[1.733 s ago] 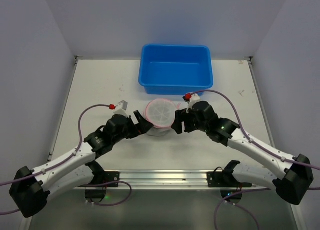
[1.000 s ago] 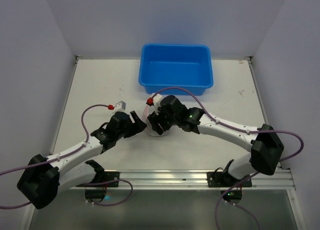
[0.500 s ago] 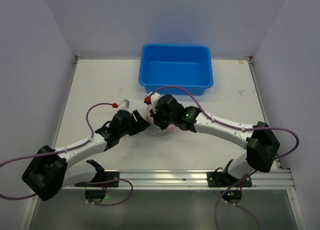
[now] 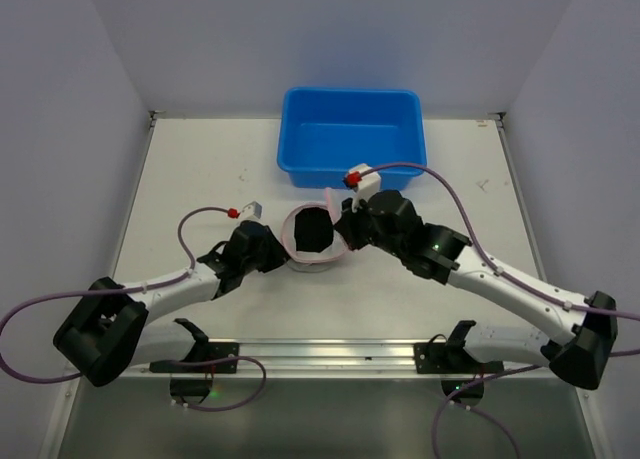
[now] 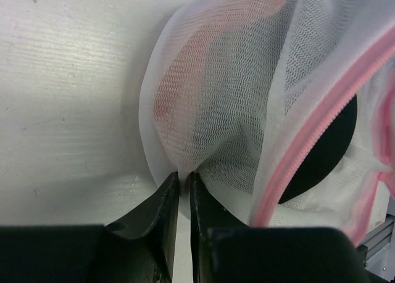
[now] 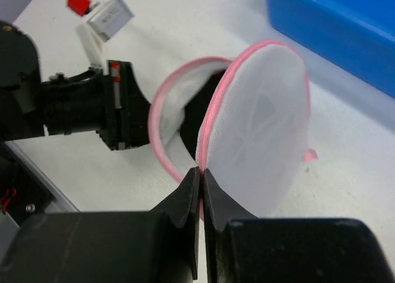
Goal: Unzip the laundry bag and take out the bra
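Observation:
The laundry bag (image 4: 318,262) stands at the table's middle with one round face (image 6: 265,129) swung up and open along its pink zipper (image 5: 308,153). Inside lies the bra (image 4: 311,230), a dark rounded shape, also seen through the mesh as the bra (image 5: 327,147). My left gripper (image 4: 284,249) is shut on a fold of the bag's white mesh wall (image 5: 216,110), which runs down between the black fingers (image 5: 165,200). My right gripper (image 4: 343,231) is shut on the pink rim of the lifted face, at its near edge (image 6: 200,170).
A blue plastic tub (image 4: 352,139) stands just behind the bag, close to the right wrist. A metal rail (image 4: 330,354) runs along the near table edge. Grey walls close in left, right and back.
The right arm pulled back to the right with the bag's round face, opening it so the dark bra shows. The left gripper closed on the mesh.

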Motion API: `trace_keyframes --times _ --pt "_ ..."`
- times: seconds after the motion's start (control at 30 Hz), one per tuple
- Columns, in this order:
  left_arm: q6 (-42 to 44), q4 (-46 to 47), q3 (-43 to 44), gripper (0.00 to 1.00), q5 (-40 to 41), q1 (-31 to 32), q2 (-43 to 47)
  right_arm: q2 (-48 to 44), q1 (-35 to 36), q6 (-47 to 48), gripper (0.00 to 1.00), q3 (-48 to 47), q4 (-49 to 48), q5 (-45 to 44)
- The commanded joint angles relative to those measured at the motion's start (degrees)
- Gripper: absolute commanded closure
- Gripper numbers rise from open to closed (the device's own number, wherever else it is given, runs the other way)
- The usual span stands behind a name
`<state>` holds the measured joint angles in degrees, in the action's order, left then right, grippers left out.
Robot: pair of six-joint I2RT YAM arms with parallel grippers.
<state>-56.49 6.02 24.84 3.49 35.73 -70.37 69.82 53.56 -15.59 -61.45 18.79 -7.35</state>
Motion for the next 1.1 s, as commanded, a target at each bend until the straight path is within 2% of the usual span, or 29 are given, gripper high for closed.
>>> trace_keyframes --times 0.0,0.07,0.23,0.3,0.33,0.43,0.5,0.53,0.6,0.73,0.97,1.07 --pt "-0.2 2.4 -0.5 0.85 1.3 -0.4 -0.6 -9.4 -1.8 -9.6 1.0 7.6 0.3 -11.3" --pt "-0.4 2.2 -0.7 0.85 1.1 -0.4 -0.3 -17.4 -3.2 -16.8 0.97 13.9 2.6 -17.0" --pt "-0.3 1.9 -0.8 0.85 1.0 -0.4 1.2 -31.7 -4.7 -31.0 0.87 24.7 11.1 -23.5" --pt "-0.1 1.5 -0.5 0.85 0.9 -0.4 1.6 -35.5 -5.1 -37.7 0.73 27.7 17.6 -25.7" --pt "0.1 1.3 -0.2 0.85 0.9 -0.4 1.8 -36.6 -5.2 -39.3 0.59 28.3 19.1 -26.0" --pt "1.2 0.3 0.6 0.85 1.0 -0.4 2.3 -38.8 -5.3 -38.7 0.44 28.1 20.9 -24.4" --pt "1.6 -0.2 1.0 0.85 0.9 -0.3 2.7 -38.5 -5.3 -29.2 0.39 26.0 14.7 -21.1" --pt "1.8 -0.3 1.0 0.84 0.8 -0.3 3.0 -36.4 -5.3 -26.1 0.32 25.1 12.5 -16.9" --pt "1.8 -0.3 1.0 0.84 0.8 -0.4 3.2 -32.8 -5.3 -18.2 0.29 21.5 6.0 -11.0" --pt "2.3 -0.5 0.9 0.84 0.9 -0.3 3.7 -15.9 -5.2 -10.5 0.22 12.3 0.0 -0.5" --pt "2.3 -0.5 1.0 0.84 0.1 -0.4 3.8 6.2 -5.2 -2.0 0.13 3.0 -8.0 5.0" --pt "2.4 -0.5 1.0 0.85 0.3 -0.4 3.9 12.2 -5.2 -0.7 0.11 0.3 -9.2 6.1"
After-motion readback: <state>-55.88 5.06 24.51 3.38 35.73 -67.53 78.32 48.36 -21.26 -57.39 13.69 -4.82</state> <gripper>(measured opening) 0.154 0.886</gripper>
